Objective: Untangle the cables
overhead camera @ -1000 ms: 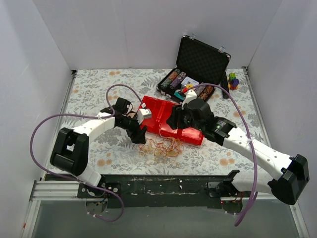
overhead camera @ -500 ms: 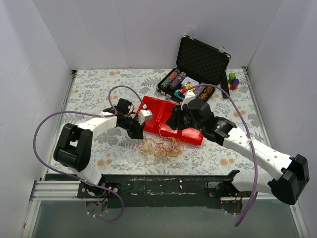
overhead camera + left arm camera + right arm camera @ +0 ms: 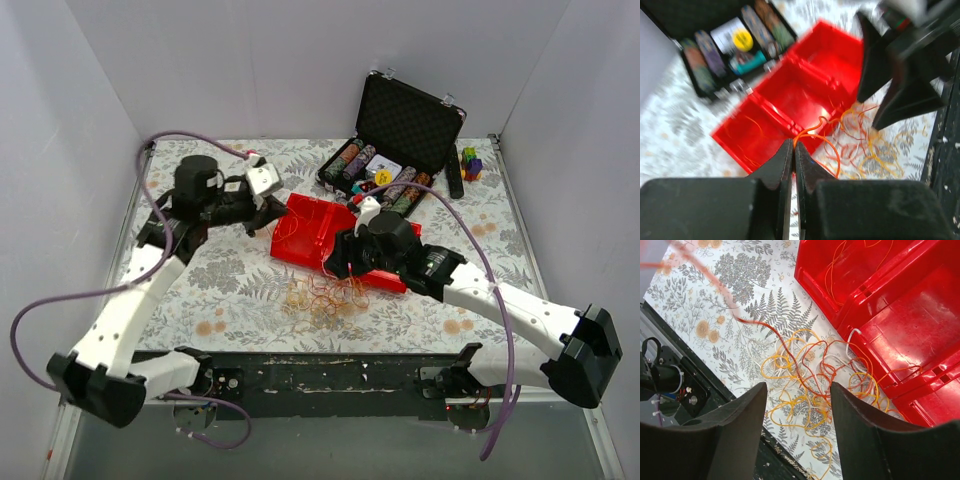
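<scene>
Floral table point(image 3: 190, 290), red tray point(image 3: 315, 215), tangled cables point(image 3: 325, 298), open black case point(image 3: 410, 120)

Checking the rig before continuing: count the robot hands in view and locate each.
2. The left hand is shut on an orange cable strand by the red tray's left end; the right hand hangs open over the cable pile at the tray's near edge. None hidden.
</scene>
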Available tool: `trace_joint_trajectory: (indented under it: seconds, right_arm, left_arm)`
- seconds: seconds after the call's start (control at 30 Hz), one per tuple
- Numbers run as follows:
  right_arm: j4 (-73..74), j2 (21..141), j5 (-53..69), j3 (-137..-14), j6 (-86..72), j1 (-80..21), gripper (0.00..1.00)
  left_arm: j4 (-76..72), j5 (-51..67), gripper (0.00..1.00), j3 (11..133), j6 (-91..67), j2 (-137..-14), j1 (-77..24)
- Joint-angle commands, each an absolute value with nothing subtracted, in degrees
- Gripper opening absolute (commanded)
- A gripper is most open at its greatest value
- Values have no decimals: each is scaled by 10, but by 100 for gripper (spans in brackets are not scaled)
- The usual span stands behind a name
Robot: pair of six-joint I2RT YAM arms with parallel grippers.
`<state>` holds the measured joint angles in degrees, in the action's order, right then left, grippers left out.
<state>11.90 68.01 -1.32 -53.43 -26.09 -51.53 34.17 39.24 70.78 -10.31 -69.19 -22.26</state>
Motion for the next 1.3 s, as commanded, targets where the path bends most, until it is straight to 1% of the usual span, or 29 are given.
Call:
trace_joint_trajectory:
  seconds: [0.0,0.07,0.17,0.3,0.5,0.6,0.73,1.0,1.07,1.2,1.27]
  right_arm:
    - [77,672,-20,-514,-257,-521,64]
    - [69,671,-18,-502,-257,-523,65]
    - [59,675,-10,-480,-261,-525,67]
    - [38,682,-4,-469,-264,-528,69]
    - [47,678,-14,-517,-245,-534,70]
    - [66,676,-27,-541,-234,-534,70]
    - [77,650,-56,-548,-235,-534,70]
    - [102,570,-134,-505,-245,-534,67]
    - [123,568,-150,-499,-247,-535,67]
    - [179,580,-192,-502,-268,-534,66]
    - [179,574,-195,-494,-275,-534,65]
  left_arm:
    - [336,407,0,761,-139,-613,-226]
    - [311,392,0,776,-166,-590,-226]
    - [236,356,0,775,-209,-549,-226]
    - [169,316,0,785,-235,-538,-226]
    - [145,300,0,840,-245,-560,-227]
    - [135,294,0,844,-254,-566,-226]
    - [114,287,0,823,-269,-578,-226]
    - [62,252,0,750,-250,-608,-226]
    - [34,235,0,730,-245,-620,-227]
    - [-75,151,0,698,-277,-638,-227]
    - [-86,159,0,703,-286,-658,-227]
